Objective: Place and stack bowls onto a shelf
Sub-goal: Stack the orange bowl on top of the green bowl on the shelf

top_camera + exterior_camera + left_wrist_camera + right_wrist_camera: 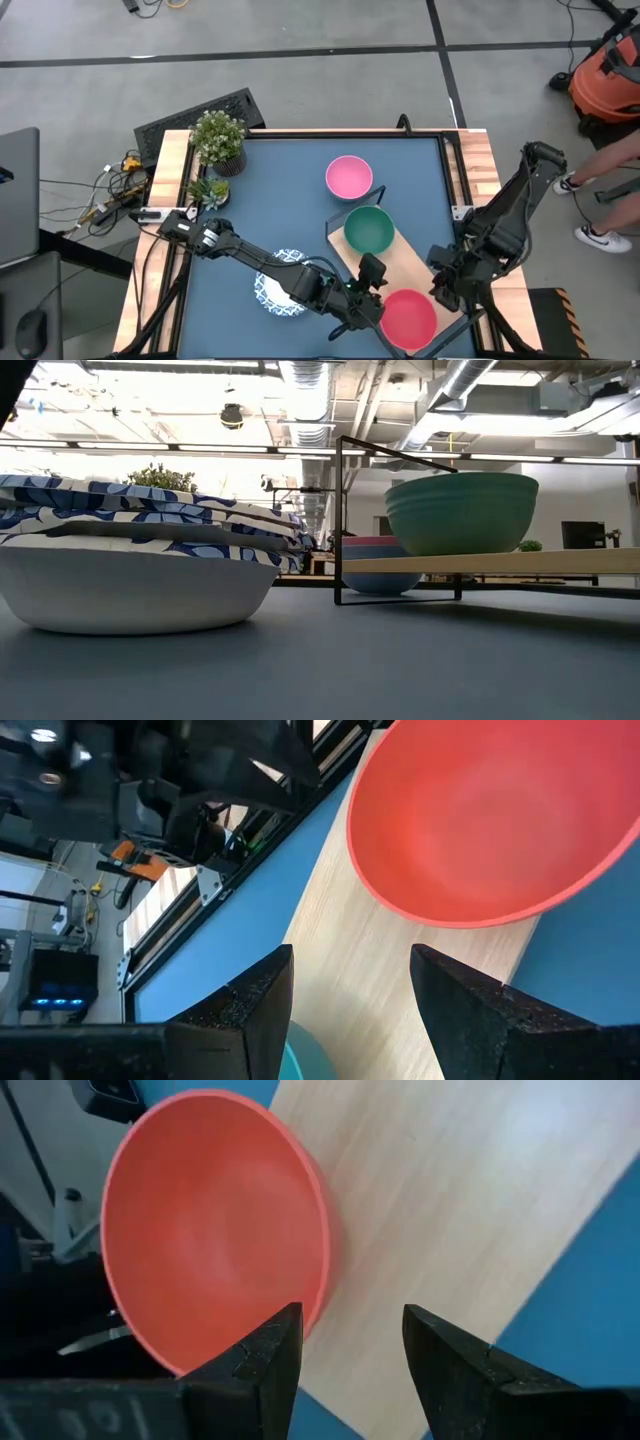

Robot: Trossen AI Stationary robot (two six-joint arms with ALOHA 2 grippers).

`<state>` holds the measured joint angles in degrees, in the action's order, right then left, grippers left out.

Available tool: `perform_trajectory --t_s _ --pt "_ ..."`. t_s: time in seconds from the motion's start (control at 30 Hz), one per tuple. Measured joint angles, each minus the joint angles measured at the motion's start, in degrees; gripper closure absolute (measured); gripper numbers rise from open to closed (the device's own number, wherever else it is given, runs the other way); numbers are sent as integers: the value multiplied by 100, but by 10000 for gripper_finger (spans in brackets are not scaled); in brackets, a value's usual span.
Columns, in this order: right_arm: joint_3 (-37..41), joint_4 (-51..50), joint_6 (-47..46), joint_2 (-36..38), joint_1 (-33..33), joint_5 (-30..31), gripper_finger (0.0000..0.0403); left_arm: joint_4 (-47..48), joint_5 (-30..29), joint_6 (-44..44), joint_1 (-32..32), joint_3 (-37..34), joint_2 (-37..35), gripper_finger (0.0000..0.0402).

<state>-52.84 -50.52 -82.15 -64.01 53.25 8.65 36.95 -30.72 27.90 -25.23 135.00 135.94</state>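
Note:
A red bowl sits upright on the near end of the light-wood shelf. A green bowl stands on the shelf's far end by the black wire frame. On the blue tabletop rest a pink bowl and stacked blue-and-white patterned bowls, partly under my left arm. My left gripper hovers open over the shelf between the green and red bowls, pointing at the red bowl. My right gripper hangs open above the shelf's right edge beside the red bowl.
Two potted plants stand at the table's far left corner. Wooden side rails border the tabletop. A person's legs and shoes and an orange vacuum are off the table's right side. Open blue tabletop lies around the pink bowl.

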Motion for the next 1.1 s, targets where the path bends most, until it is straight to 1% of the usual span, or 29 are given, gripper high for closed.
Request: perform_trajectory --t_s 0.17,0.3,0.57,0.77,1.1 --pt "0 14 104 -382 -2 -69 204 0 -5 -2 0 0 0 214" --pt "0 21 119 -545 -4 -83 204 0 -9 2 0 0 0 214" --pt "0 167 116 -535 -2 -114 204 2 -11 26 17 0 0 214" --pt "0 473 110 -493 0 -114 204 2 -11 20 20 0 0 214" --pt "0 411 242 -981 -2 -127 204 0 -13 9 21 0 0 214"
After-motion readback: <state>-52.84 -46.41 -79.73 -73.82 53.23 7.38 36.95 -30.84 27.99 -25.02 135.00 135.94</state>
